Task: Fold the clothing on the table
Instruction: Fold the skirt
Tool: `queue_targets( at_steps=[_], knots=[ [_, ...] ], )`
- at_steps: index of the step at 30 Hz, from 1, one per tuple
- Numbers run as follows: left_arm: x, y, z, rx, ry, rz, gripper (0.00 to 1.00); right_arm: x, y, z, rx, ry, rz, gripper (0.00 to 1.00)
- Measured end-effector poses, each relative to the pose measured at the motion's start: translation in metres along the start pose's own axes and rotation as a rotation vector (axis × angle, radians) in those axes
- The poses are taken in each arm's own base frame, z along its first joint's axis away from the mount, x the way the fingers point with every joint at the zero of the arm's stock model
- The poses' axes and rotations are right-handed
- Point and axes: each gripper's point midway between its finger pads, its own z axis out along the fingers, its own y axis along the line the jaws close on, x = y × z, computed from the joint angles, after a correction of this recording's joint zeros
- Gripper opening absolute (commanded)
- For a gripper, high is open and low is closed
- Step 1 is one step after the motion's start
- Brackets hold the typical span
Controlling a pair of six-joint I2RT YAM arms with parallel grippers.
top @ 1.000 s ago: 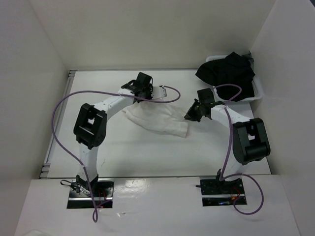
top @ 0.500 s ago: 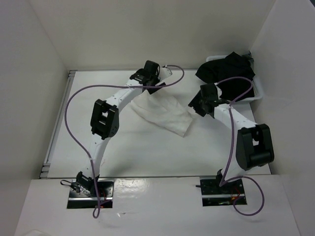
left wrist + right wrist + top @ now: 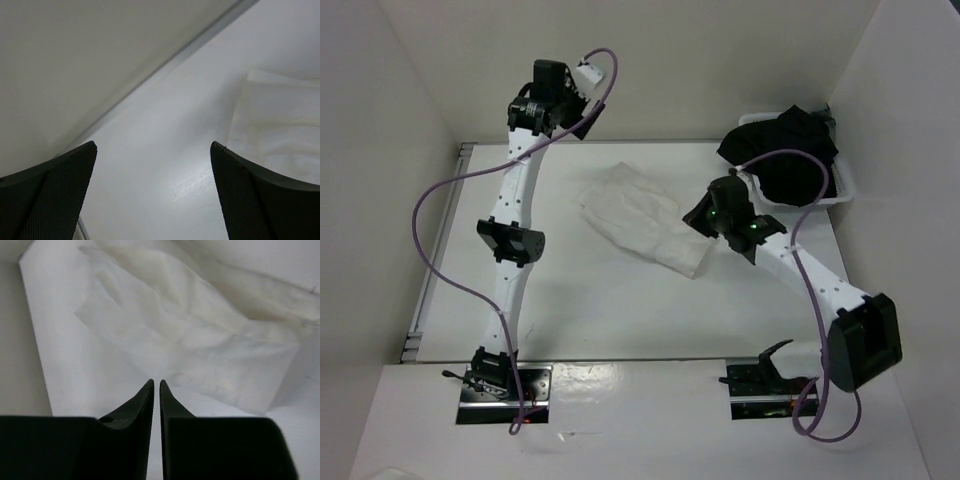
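The clothing (image 3: 640, 218), a wrinkly white garment, lies folded in a slanted strip on the table (image 3: 570, 290); neither gripper holds it. My left gripper (image 3: 552, 100) is raised high over the far left corner, well away from the cloth. It is open and empty (image 3: 152, 145), with the clothing's edge (image 3: 280, 130) to its right. My right gripper (image 3: 700, 218) hovers at the cloth's right end. Its fingers (image 3: 155, 382) are nearly together with only a thin slit and nothing between them; the clothing (image 3: 190, 335) lies just ahead.
A white bin (image 3: 845, 195) at the far right holds a black garment (image 3: 785, 150). White walls surround the table, and a metal rail (image 3: 430, 270) runs along its left edge. The left arm's purple cable loops over the table's left side.
The left gripper opened, let go of the cloth and swung up toward the far left corner. The right gripper stayed nearly closed and rose. The cloth now lies flat.
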Motion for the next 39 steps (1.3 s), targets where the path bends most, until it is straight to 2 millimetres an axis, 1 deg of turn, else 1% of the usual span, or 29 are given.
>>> queue_targets(
  at_steps=[2, 3, 5, 7, 8, 10, 11, 13, 16, 19, 21, 22, 23, 24, 25, 26, 27, 29, 33, 36, 38, 39],
  knots=[
    [0.029, -0.004, 0.016, 0.053, 0.059, -0.021, 1.00, 0.023, 0.002, 0.024, -0.001, 0.078, 0.006, 0.06],
    [0.048, -0.015, 0.029, 0.103, 0.098, -0.031, 1.00, 0.032, -0.003, 0.038, 0.015, 0.110, 0.014, 0.06],
    [0.084, -0.040, 0.051, 0.196, 0.179, -0.049, 1.00, 0.053, -0.026, 0.068, 0.085, 0.178, 0.031, 0.06],
    [0.119, -0.071, 0.071, 0.288, 0.260, -0.069, 1.00, 0.074, -0.057, 0.092, 0.171, 0.247, 0.054, 0.04],
    [0.130, -0.081, 0.077, 0.315, 0.290, -0.081, 1.00, 0.076, -0.061, 0.095, 0.184, 0.254, 0.059, 0.04],
    [0.151, -0.100, 0.086, 0.356, 0.344, -0.095, 1.00, 0.083, -0.079, 0.105, 0.235, 0.277, 0.065, 0.04],
    [0.156, -0.106, 0.089, 0.366, 0.359, -0.102, 1.00, 0.085, -0.084, 0.109, 0.252, 0.282, 0.066, 0.04],
    [0.157, -0.115, 0.091, 0.374, 0.366, -0.108, 1.00, 0.082, -0.088, 0.116, 0.265, 0.283, 0.064, 0.04],
    [0.151, -0.124, 0.092, 0.384, 0.357, -0.096, 1.00, 0.077, -0.090, 0.128, 0.267, 0.284, 0.073, 0.04],
    [0.151, -0.137, 0.092, 0.405, 0.365, -0.083, 0.99, 0.068, -0.092, 0.134, 0.261, 0.269, 0.088, 0.04],
    [0.155, -0.144, 0.094, 0.419, 0.381, -0.080, 0.91, 0.065, -0.094, 0.135, 0.260, 0.263, 0.088, 0.04],
    [0.158, -0.148, 0.094, 0.425, 0.390, -0.077, 0.85, 0.065, -0.094, 0.135, 0.259, 0.262, 0.084, 0.04],
    [0.161, -0.153, 0.095, 0.431, 0.402, -0.076, 0.76, 0.064, -0.094, 0.135, 0.257, 0.262, 0.078, 0.06],
    [0.164, -0.155, 0.095, 0.434, 0.413, -0.078, 0.72, 0.064, -0.094, 0.135, 0.255, 0.263, 0.070, 0.06],
    [0.168, -0.156, 0.095, 0.435, 0.423, -0.078, 0.68, 0.063, -0.094, 0.135, 0.254, 0.262, 0.061, 0.06],
    [0.172, -0.153, 0.095, 0.432, 0.434, -0.076, 0.62, 0.063, -0.094, 0.135, 0.252, 0.262, 0.051, 0.07],
    [0.175, -0.150, 0.094, 0.426, 0.447, -0.083, 0.60, 0.063, -0.094, 0.135, 0.250, 0.263, 0.042, 0.07],
    [0.181, -0.142, 0.092, 0.412, 0.462, -0.092, 0.58, 0.062, -0.094, 0.135, 0.245, 0.263, 0.022, 0.07],
    [0.191, -0.129, 0.089, 0.382, 0.494, -0.131, 0.58, 0.058, -0.093, 0.134, 0.236, 0.258, -0.016, 0.07],
    [0.184, -0.125, 0.083, 0.377, 0.487, -0.153, 0.58, 0.053, -0.089, 0.130, 0.227, 0.244, -0.035, 0.08],
    [0.164, -0.125, 0.072, 0.383, 0.454, -0.158, 0.59, 0.047, -0.085, 0.127, 0.218, 0.226, -0.042, 0.08],
    [0.147, -0.125, 0.062, 0.384, 0.425, -0.160, 0.59, 0.045, -0.084, 0.126, 0.214, 0.219, -0.043, 0.08]
  ],
)
